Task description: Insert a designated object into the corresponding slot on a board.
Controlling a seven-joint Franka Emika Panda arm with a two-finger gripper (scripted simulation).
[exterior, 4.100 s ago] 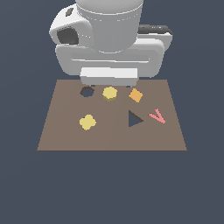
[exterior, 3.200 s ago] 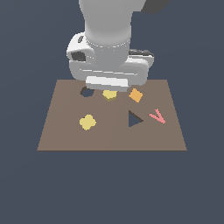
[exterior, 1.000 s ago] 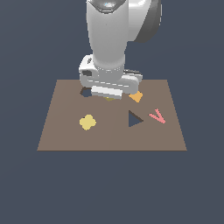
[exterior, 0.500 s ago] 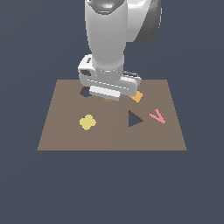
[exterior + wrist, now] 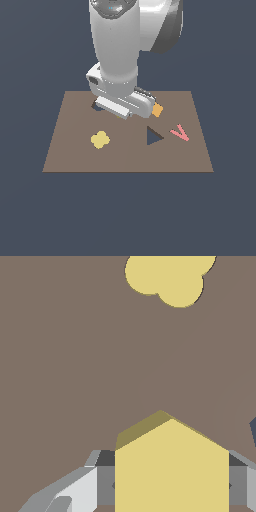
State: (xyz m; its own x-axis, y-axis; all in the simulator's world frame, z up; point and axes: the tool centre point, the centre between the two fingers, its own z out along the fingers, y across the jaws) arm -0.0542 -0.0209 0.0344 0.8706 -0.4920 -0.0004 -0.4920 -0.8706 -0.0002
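**Yellow hexagonal block held between the fingers, slot still open**

Yellow hexagonal block (image 5: 171, 468) sits between the two fingers (image 5: 75, 488) of the gripper (image 5: 171, 486); in the wrist view we see a grey finger against each of its flat sides, so we read the fingers as pinching it. In the exterior view the arm's body hides the block almost wholly.

The slot (image 5: 96, 105) shows only as a dark sliver at the edge of the hand, just beside the fingers on the exterior view's left. The brown board (image 5: 70, 155) lies under everything. The yellow lobed piece (image 5: 167, 278) lies ahead of the fingers, well apart.

Risks, as we judge them: the block may meet the slot turned off its six sides and jam on the rim; a thin pinch on two flats may let it tilt on contact. We cannot tell whether it is clear of the board.

Orientation: flat top faces the camera, one corner points away from the fingers. A hexagon has no real long axis; the gripped flats run parallel to the fingers.
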